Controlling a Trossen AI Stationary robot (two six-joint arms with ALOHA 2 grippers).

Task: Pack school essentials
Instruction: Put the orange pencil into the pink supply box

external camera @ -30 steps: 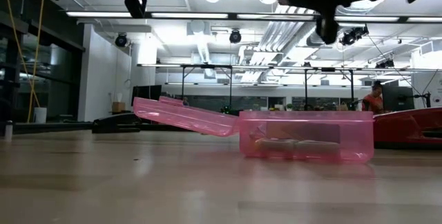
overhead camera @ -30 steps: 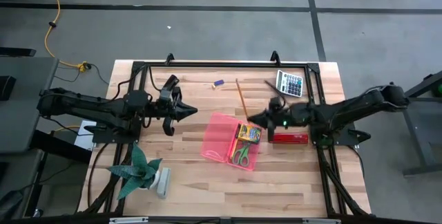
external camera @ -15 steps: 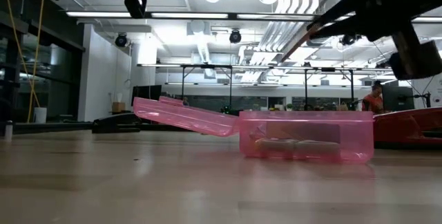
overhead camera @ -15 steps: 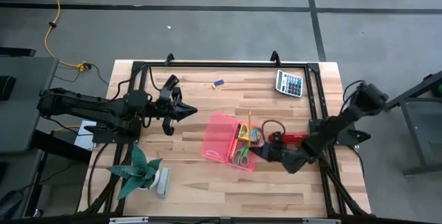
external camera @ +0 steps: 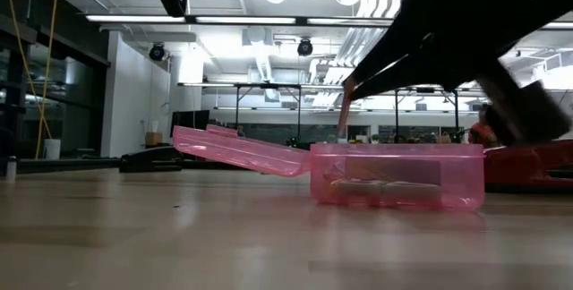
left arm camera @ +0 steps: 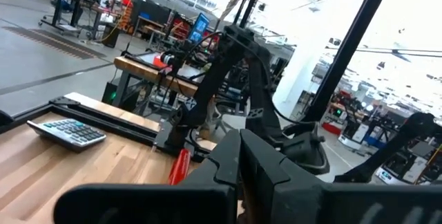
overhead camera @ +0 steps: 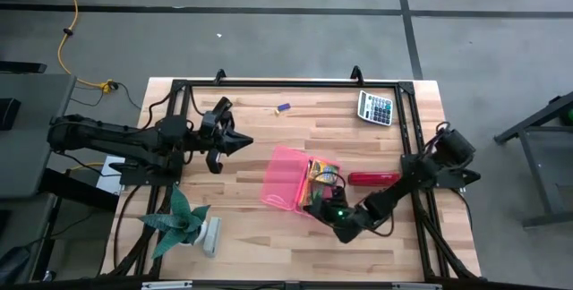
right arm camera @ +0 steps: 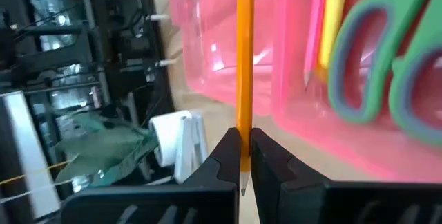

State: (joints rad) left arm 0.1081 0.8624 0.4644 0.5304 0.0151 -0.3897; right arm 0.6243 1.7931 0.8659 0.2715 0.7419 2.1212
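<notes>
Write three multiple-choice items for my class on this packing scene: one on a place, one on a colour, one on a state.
1. Where is the calculator?
A. far right corner of the table
B. inside the pink case
C. beside the plant

2. What colour is the pencil in the right gripper?
A. blue
B. orange
C. black

3. The pink case is:
A. shut
B. upside down
C. open

Answers: 1 A, the high view shows it there. 2 B, the right wrist view shows orange. 3 C, its lid lies flat beside it.
</notes>
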